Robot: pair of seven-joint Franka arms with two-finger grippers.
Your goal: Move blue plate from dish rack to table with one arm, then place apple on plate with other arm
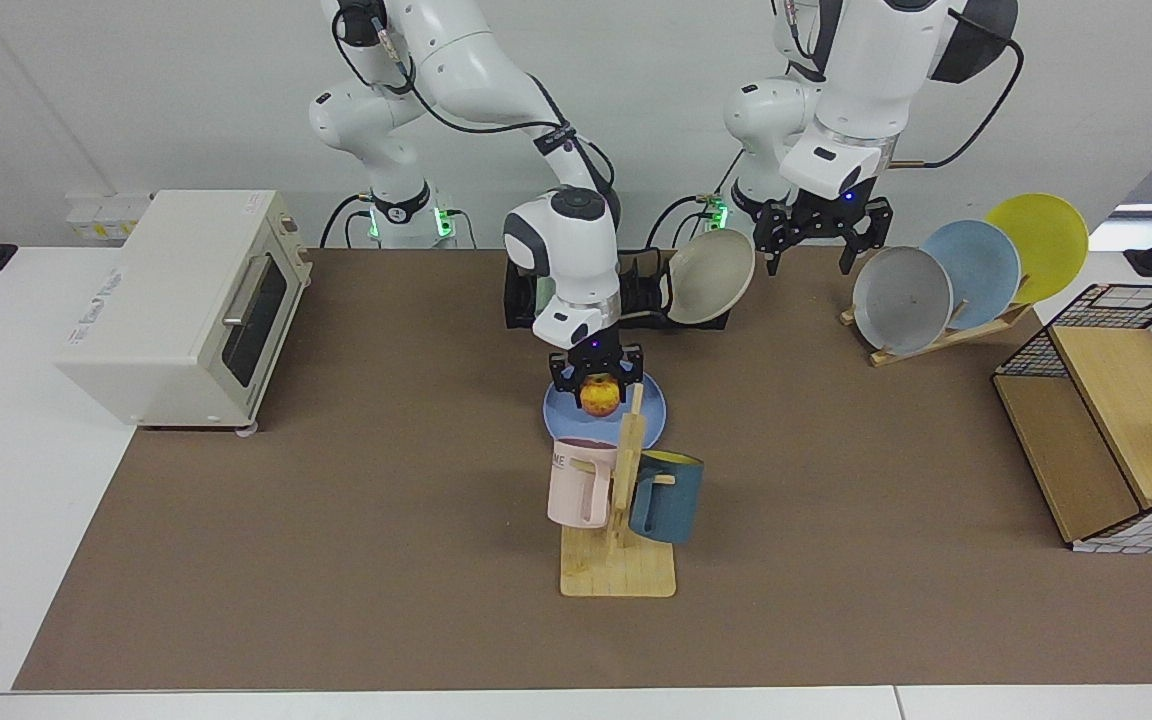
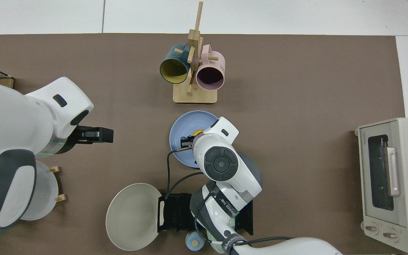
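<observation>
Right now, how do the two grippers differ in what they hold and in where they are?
The right gripper is shut on the apple, while the left gripper is open and holds nothing. The right gripper hangs low over the blue plate on the table; the left gripper is raised near the back edge, between the dish rack and the wooden plate rack. Both are black two-finger grippers pointing down.

2 white jointed arms [image 1: 576,240], black cables, black grippers.
</observation>
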